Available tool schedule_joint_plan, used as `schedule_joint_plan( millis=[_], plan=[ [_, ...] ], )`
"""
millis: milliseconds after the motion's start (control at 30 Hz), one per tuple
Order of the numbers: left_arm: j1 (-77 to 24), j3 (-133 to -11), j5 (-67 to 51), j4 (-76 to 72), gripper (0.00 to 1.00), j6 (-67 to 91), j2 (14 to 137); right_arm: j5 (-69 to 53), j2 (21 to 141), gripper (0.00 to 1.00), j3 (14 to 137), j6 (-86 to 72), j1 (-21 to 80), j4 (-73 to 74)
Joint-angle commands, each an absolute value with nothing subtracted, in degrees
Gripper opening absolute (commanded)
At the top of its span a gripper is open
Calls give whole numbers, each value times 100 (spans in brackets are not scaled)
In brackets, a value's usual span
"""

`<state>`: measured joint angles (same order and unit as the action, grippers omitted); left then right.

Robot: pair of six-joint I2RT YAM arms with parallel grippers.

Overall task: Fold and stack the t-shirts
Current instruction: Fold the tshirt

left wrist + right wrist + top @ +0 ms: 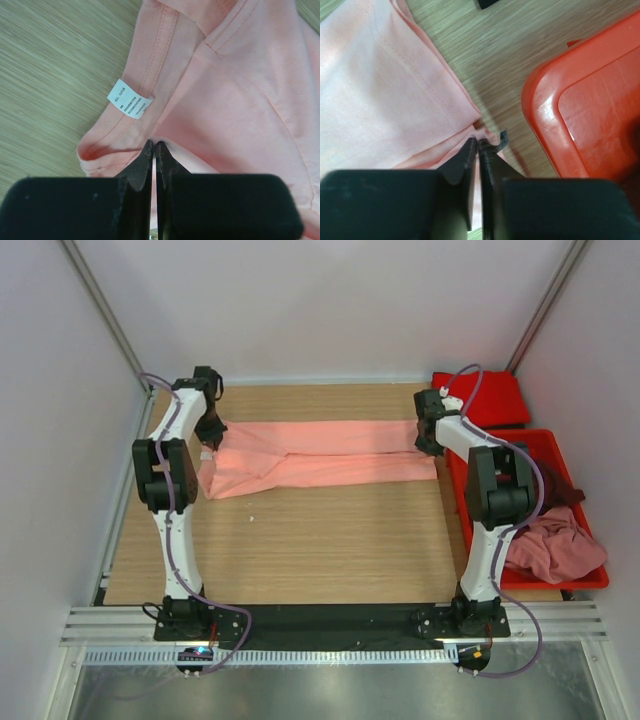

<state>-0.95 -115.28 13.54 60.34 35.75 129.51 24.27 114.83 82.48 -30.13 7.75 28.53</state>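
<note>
Nearest each wrist lens, black fingers are pressed together. The left gripper (pixel 153 149) pinches an edge fold of the salmon-pink t-shirt (pixel 240 100), just below its white label (pixel 129 100). The right gripper (pixel 478 145) pinches the shirt's opposite corner. Only the top view shows the whole shirt, a long folded band across the upper middle of the table (pixel 320 550). At right, the red bin (pixel 525 434) holds a dusty pink shirt (pixel 550 545) and a dark maroon shirt (pixel 563 492). A folded red shirt lies in the upper right.
</note>
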Motion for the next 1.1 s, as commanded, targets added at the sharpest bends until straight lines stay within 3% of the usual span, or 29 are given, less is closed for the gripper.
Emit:
schedule_joint_plan(
  millis=[0, 167, 233, 333, 367, 467, 700, 833, 1067],
  plan=[
    [-26, -11812, 1669, 6134, 0, 3621, 12973, 2646, 11470, 20, 8552, -3024, 738, 2778],
    [-26, -12006, 1889, 6258, 2, 3604, 12964, 2619, 11066, 38, 8657, -3032, 738, 3101],
    [-26, -12093, 1890, 6336, 4, 3551, 12964, 2453, 10899, 52, 8753, -3041, 729, 3505],
    [-26, -12252, 1741, 6407, 17, 3498, 13017, 2224, 10688, 52, 8553, -3006, 738, 3761],
    [-26, -12278, 1679, 6433, 30, 3481, 13008, 2163, 10566, 52, 8465, -2997, 738, 3788],
    [-26, -12296, 1678, 6504, 43, 3419, 12859, 2031, 10302, 51, 8069, -2945, 738, 3771],
    [-35, -10876, 2251, 6286, 51, 3375, 11097, 1416, 9853, 50, 7322, -2866, 738, 3543],
    [-35, -8805, 1347, 5398, 49, 3629, 9899, 1283, 9940, 50, 7093, -2891, 738, 3445],
    [-35, -6613, 423, 4378, 53, 3735, 8729, 1520, 10072, 50, 6821, -2953, 729, 3068]
  ],
)
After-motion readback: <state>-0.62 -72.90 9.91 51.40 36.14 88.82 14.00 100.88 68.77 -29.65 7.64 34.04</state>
